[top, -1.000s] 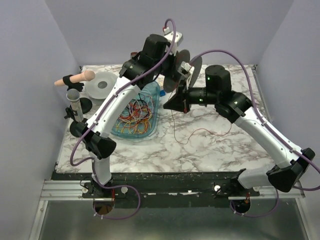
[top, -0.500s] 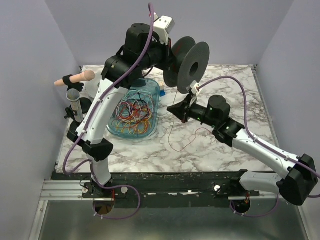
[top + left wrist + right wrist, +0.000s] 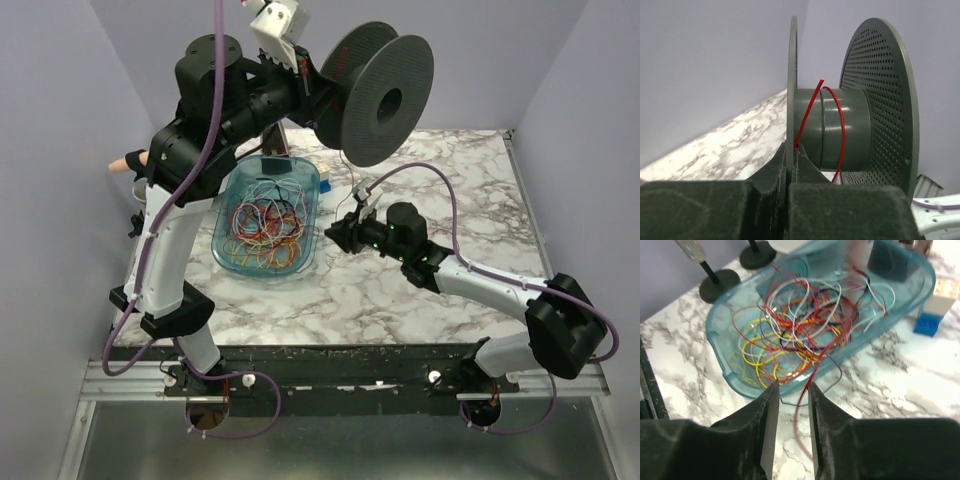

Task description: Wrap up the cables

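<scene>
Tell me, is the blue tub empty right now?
No, the blue tub holds a tangle of red, yellow and white cables.

Bench (image 3: 450, 190): grey-veined white marble top | centre-left: see-through blue tub (image 3: 262, 274) standing flat | by its far right end: small blue block (image 3: 926, 323), pale box (image 3: 946, 294) | left edge: two black round stand bases (image 3: 720, 282) | cables (image 3: 795, 335) fill tub, one dark strand looping over the rim onto the marble
</scene>
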Controlling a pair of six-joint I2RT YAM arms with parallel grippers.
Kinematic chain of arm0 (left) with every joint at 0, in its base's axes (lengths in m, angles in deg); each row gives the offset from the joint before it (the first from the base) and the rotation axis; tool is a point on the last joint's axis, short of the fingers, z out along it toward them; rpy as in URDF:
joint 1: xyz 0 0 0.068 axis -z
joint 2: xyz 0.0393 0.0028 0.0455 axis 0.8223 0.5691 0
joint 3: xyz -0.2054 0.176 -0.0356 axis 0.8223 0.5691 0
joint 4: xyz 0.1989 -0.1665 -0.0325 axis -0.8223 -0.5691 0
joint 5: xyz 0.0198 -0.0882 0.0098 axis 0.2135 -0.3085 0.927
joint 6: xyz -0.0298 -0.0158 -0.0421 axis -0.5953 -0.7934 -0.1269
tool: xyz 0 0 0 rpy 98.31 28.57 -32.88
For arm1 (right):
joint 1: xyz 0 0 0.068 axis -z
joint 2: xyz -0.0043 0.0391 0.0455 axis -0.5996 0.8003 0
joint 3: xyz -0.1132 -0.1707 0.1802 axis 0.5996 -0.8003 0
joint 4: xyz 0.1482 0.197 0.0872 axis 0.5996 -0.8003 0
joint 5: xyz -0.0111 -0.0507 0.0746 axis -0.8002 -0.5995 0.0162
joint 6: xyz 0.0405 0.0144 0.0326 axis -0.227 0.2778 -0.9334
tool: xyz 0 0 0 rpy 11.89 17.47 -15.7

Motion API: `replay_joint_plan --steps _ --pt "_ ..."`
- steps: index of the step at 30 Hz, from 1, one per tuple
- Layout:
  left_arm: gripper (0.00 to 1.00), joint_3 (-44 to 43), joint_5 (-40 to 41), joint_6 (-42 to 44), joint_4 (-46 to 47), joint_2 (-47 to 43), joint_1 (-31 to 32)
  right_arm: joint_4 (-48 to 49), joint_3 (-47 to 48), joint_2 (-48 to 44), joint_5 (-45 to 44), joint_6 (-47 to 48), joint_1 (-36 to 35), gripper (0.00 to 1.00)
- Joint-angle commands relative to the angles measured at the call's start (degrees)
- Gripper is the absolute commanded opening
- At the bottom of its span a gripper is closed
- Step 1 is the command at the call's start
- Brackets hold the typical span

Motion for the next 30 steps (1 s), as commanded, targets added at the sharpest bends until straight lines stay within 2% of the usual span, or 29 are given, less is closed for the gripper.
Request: replay_joint_plan --steps 1,7,9,13,14,17,22,26,30 --pt "0.00 -3.48 -2.49 -1.63 5.37 -3.57 0.53 2.05 -1.44 2.03 -5.32 -0.54 -0.41 0.39" --pt "0.00 -5.24 -1.61 0.83 4.84 -4.36 0.62 -1.64 -4.77 0.37 -9.02 2.88 -0.24 0.50" --pt "0.00 -5.77 -1.26 1.62 4.76 -4.36 0.62 -2.95 -6.71 -2.52 -6.05 5.43 -0.15 0.57" --pt "0.00 -6.12 -1.34 2.77 4.84 -4.19 0.62 -0.86 -14.34 -11.40 -2.88 7.19 -0.15 0.80" --pt "0.00 -6.30 -1.43 2.77 4.84 -4.01 0.53 -0.50 -15.58 -13.25 -2.61 7.20 -0.06 0.81" --pt "0.00 -6.65 -1.78 2.68 5.02 -3.75 0.62 -2.34 -17.70 -17.47 -0.50 10.27 0.99 0.83" --pt "0.00 -6.74 -2.57 2.51 5.20 -3.75 0.62 -3.57 -20.16 -22.14 11.44 10.45 7.48 0.85" --pt "0.00 -7.09 -2.75 2.60 5.11 -3.84 0.62 -6.29 -17.53 -18.20 8.13 13.79 9.95 0.84" --pt "0.00 -7.44 -2.84 2.07 5.55 -3.92 0.62 -6.73 -13.14 -11.00 13.81 15.19 11.89 0.83"
